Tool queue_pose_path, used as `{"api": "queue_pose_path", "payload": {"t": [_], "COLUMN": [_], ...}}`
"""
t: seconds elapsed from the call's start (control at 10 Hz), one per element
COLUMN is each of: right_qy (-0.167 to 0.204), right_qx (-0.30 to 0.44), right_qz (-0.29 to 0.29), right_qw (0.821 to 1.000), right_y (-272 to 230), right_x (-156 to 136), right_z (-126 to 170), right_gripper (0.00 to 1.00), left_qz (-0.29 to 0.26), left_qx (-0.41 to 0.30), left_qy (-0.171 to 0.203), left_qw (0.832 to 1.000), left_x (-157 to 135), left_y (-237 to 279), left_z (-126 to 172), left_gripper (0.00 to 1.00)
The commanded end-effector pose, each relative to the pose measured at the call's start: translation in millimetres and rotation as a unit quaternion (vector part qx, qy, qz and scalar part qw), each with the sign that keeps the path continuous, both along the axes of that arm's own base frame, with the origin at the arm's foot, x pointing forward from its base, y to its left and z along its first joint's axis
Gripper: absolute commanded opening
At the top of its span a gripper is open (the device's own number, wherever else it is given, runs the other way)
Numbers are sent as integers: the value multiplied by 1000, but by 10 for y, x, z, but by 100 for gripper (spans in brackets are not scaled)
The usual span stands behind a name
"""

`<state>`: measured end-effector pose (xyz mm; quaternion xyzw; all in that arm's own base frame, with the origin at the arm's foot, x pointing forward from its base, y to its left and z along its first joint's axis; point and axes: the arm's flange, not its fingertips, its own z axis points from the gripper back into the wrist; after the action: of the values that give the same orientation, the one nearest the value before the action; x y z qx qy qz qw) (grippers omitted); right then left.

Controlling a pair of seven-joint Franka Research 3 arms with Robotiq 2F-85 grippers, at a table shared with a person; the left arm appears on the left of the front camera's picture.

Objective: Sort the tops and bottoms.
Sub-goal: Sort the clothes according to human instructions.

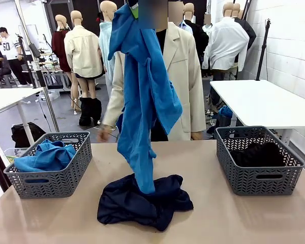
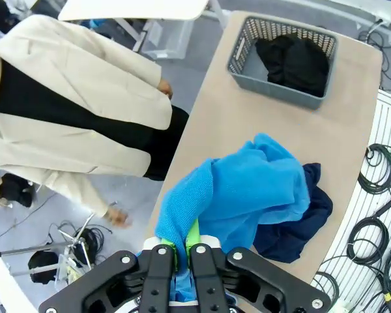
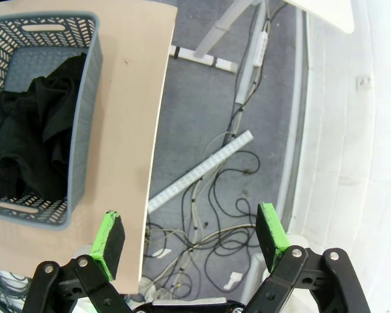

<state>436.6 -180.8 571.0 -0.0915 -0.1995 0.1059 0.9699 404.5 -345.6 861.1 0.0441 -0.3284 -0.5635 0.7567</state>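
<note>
nearest, left hand [image 2: 182, 242] clamped on a thin fold of the lifted blue garment [image 2: 247, 189], tail end trailing onto the dark navy garment [image 1: 142, 201] mid-tabletop: likely to slip from so slight a bite, or to drag the navy piece toward the wrong basket. off the tabletop [image 1: 218, 218] edge above floor cables [image 3: 202, 195], right hand [image 3: 190, 231] spread apart, holding nothing. farther out, smooth tan surface with a left basket [image 1: 51, 178] holding a second blue garment [image 1: 46, 157] and a right basket [image 1: 254, 178] holding the black garment [image 1: 259, 155], then a beige-coated person [image 1: 188, 91] and a white table [image 1: 259, 101] behind.
</note>
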Motion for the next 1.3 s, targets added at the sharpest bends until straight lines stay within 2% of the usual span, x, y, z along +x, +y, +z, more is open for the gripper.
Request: {"api": "queue_pose_path", "payload": {"t": [0.0, 1.2], "right_qy": [6, 6], "right_qx": [-8, -8], "right_qz": [4, 4], "right_qw": [1000, 1000], "right_y": [-9, -9], "right_x": [-14, -14], "right_z": [-2, -2], "right_gripper": [100, 100], "left_qz": [0, 0], "left_qx": [-7, -7], "left_qy": [-3, -3], "left_qw": [1000, 1000], "left_x": [-28, -28], "left_y": [32, 32], "left_z": [58, 58], "left_gripper": [0, 0]}}
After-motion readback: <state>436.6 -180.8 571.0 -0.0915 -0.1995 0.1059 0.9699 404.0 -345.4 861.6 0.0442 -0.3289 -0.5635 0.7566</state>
